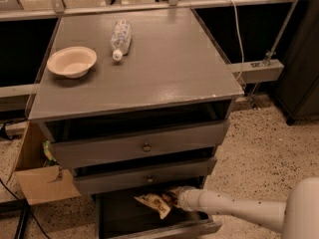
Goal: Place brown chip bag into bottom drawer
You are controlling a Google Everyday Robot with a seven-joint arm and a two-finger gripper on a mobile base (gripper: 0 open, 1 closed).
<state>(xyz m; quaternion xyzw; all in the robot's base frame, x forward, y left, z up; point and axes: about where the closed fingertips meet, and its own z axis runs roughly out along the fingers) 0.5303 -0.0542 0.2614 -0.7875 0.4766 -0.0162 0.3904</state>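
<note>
The bottom drawer (pixel 164 229) of the grey cabinet is pulled open, with a dark inside. The brown chip bag (pixel 153 203), dark brown and cream-yellow, hangs inside the drawer opening just under the middle drawer's front. My gripper (pixel 172 199) reaches in from the right on a white arm and is at the bag's right end, holding it above the drawer floor. The fingertips are mostly hidden behind the bag and the drawer front.
On the cabinet top lie a cream bowl (pixel 72 60) at the left and a clear plastic bottle (pixel 121 38) on its side. The top drawer (pixel 144 144) and middle drawer (pixel 144 177) stand slightly open. A cardboard box (pixel 37 178) sits at the cabinet's left.
</note>
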